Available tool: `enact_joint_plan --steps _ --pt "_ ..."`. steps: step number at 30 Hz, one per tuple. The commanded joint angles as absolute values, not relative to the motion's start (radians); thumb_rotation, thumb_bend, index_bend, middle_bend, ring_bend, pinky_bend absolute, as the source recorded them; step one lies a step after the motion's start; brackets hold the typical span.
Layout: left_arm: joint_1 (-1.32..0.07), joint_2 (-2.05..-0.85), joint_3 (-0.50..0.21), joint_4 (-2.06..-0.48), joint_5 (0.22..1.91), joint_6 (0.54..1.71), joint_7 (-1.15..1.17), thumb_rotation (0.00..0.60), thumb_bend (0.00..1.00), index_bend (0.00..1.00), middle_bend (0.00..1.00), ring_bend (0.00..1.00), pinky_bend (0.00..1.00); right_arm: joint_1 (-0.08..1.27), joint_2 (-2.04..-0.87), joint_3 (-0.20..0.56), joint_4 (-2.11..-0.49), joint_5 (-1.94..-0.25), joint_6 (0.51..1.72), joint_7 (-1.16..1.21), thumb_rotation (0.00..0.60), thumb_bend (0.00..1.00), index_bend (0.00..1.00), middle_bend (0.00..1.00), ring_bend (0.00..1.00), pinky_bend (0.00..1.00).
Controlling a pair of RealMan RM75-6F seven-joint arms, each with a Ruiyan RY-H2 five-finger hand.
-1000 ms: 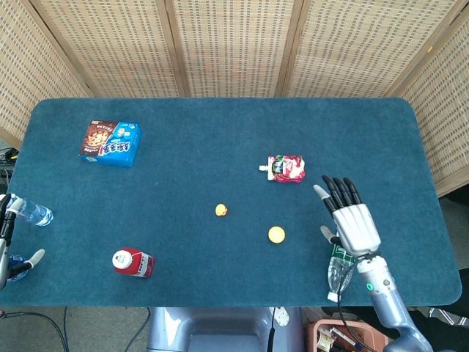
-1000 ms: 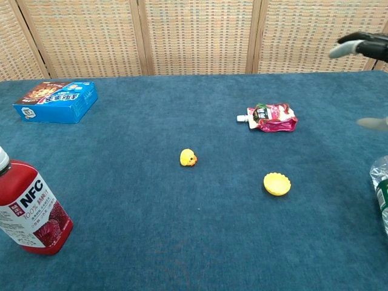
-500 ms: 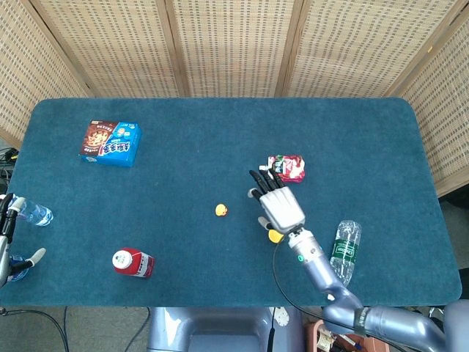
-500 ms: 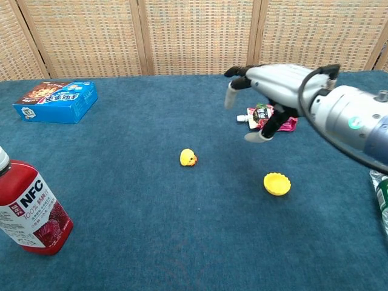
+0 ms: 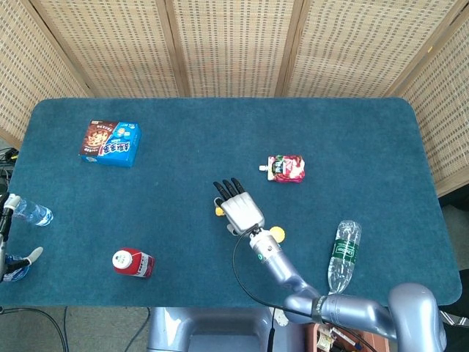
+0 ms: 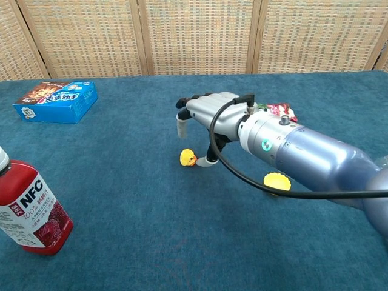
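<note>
My right hand (image 5: 238,208) (image 6: 209,115) hovers over a small yellow toy duck (image 5: 218,211) (image 6: 188,158) near the table's middle. Its fingers are spread and hold nothing; in the chest view the thumb tip hangs just right of the duck. A yellow cap (image 5: 277,234) (image 6: 277,182) lies close by, to the right of the forearm. Of my left hand (image 5: 9,240) only a sliver shows at the far left edge of the head view, near a small clear bottle (image 5: 34,214); its fingers are spread open.
A red-and-white drink pouch (image 5: 286,168) (image 6: 282,110) lies behind the right arm. A clear water bottle (image 5: 341,254) lies at the front right. A blue snack box (image 5: 111,142) (image 6: 56,100) sits back left, a red NFC juice bottle (image 5: 133,262) (image 6: 30,206) front left.
My right hand swept leftward from the table's right side, past the pouch and cap, to above the duck, staying empty. The water bottle it covered now lies uncovered.
</note>
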State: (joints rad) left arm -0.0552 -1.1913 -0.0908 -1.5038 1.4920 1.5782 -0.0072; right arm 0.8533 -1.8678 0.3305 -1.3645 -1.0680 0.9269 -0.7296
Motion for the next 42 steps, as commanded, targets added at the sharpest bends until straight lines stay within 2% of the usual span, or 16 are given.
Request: enact_joint_plan --steps 1,14,24,36,42 --pt "-0.056 -1.191 -0.092 -1.502 1.489 1.576 -0.009 0.6 0.08 0.0 0.0 0.0 0.0 0.875 -1.886 0.338 -1.338 -1.047 0.915 -0.73 0.6 0.21 0.36 0.05 0.0 0.0" --pt "-0.058 -1.192 -0.1 -1.495 1.466 1.566 -0.012 0.6 0.08 0.0 0.0 0.0 0.0 0.985 -1.96 0.352 -1.167 -0.958 0.838 -0.718 0.6 0.21 0.37 0.05 0.0 0.0" --pt "-0.063 -1.194 -0.103 -1.486 1.451 1.551 -0.013 0.6 0.08 0.0 0.0 0.0 0.0 1.032 -1.981 0.336 -1.081 -0.915 0.806 -0.712 0.6 0.21 0.39 0.06 0.0 0.0" --pt "-0.065 -1.196 -0.1 -1.486 1.45 1.546 -0.011 0.6 0.08 0.0 0.0 0.0 0.0 1.047 -1.978 0.31 -1.06 -0.878 0.803 -0.712 0.6 0.21 0.44 0.11 0.0 0.0" --pt "-0.066 -1.198 -0.098 -1.485 1.452 1.544 -0.007 0.6 0.08 0.0 0.0 0.0 0.0 1.053 -1.976 0.301 -1.068 -0.875 0.815 -0.717 0.6 0.21 0.5 0.17 0.0 0.0"
